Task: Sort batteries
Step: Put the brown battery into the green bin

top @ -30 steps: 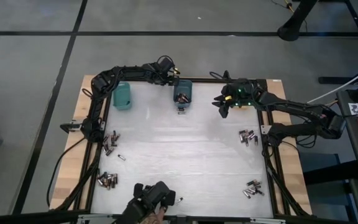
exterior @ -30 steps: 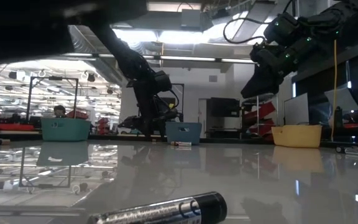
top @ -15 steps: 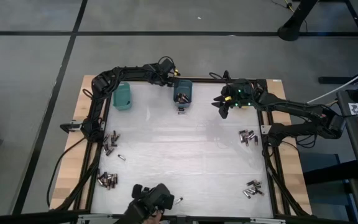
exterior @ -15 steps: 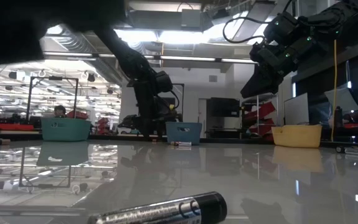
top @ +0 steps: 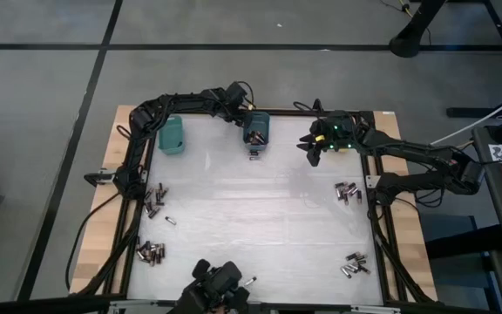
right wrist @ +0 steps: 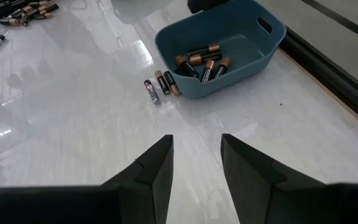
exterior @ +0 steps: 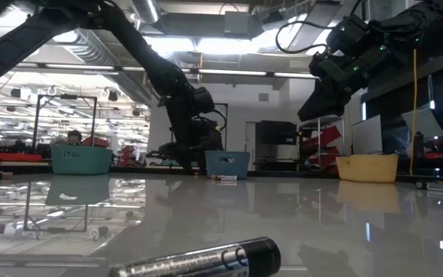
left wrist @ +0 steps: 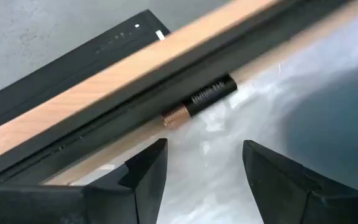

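Note:
A black battery with a coppery end (left wrist: 199,102) lies on the table against the far frame rail, beside the blue bin (top: 256,129). My left gripper (left wrist: 204,155) (top: 240,108) hangs open just above it, one finger on either side, touching nothing. The blue bin (right wrist: 219,53) holds several batteries, and more batteries (right wrist: 160,87) lie on the table by its wall. My right gripper (right wrist: 196,146) (top: 314,148) is open and hovers well above the table at the far right. Battery heaps (top: 153,199) (top: 150,253) (top: 349,190) (top: 356,263) lie along both sides.
A teal bin (top: 172,133) stands at the far left and a yellow-orange bin (exterior: 368,167) at the far right. One battery (top: 171,220) lies alone at the left, another (exterior: 206,261) near the front edge. A dark object (top: 220,283) sits at the near edge.
My left gripper has rolled about its own axis and edged away from the far rail toward the front, staying open. The dark shape at the near edge has drawn back toward the front and covers less of the low view's upper left.

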Robot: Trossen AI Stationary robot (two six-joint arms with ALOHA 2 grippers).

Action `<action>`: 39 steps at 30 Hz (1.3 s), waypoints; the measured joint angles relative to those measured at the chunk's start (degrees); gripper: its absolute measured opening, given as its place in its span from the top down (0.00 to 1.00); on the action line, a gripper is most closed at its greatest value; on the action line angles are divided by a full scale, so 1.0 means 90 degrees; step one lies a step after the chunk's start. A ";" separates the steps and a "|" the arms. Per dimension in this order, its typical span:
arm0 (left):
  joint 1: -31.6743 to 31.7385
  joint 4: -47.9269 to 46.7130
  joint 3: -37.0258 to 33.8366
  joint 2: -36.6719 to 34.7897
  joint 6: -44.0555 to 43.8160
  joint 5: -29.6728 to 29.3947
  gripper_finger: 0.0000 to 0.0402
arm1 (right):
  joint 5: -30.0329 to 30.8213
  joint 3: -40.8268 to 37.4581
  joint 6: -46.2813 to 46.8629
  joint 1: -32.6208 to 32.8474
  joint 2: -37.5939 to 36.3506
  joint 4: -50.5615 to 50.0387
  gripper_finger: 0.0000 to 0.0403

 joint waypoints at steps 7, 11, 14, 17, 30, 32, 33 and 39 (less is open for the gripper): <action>-0.0032 -0.0678 -0.0032 -0.0252 0.0465 0.0218 0.55 | 0.0001 0.0000 -0.0001 -0.0005 0.0000 0.0002 0.66; -0.0053 -0.0529 -0.0027 -0.0626 0.0991 0.0221 0.60 | 0.0004 0.0000 -0.0001 -0.0005 0.0000 0.0017 0.66; -0.0051 -0.0242 -0.0015 -0.0793 0.1654 0.0081 0.63 | 0.0065 0.0000 0.0000 -0.0005 0.0000 0.0029 0.66; -0.0001 -0.0130 -0.0015 -0.0791 0.2417 -0.0107 0.67 | 0.0069 0.0000 0.0000 -0.0005 0.0000 0.0060 0.66; -0.0041 0.0043 -0.0023 -0.0602 0.4283 -0.0333 0.99 | 0.0244 0.0000 0.0000 -0.0005 0.0000 0.0188 0.66; -0.0037 0.0154 -0.0048 -0.0602 0.4337 -0.0338 0.99 | 0.0244 0.0000 0.0000 -0.0005 0.0000 0.0187 0.66; -0.0016 0.0145 -0.0066 -0.0602 0.4395 -0.0338 0.99 | 0.0244 -0.0002 0.0000 -0.0005 0.0000 0.0188 0.66; 0.0051 0.0039 -0.0075 -0.0329 0.4684 -0.0291 1.00 | 0.0247 -0.0002 0.0000 -0.0005 0.0000 0.0245 0.66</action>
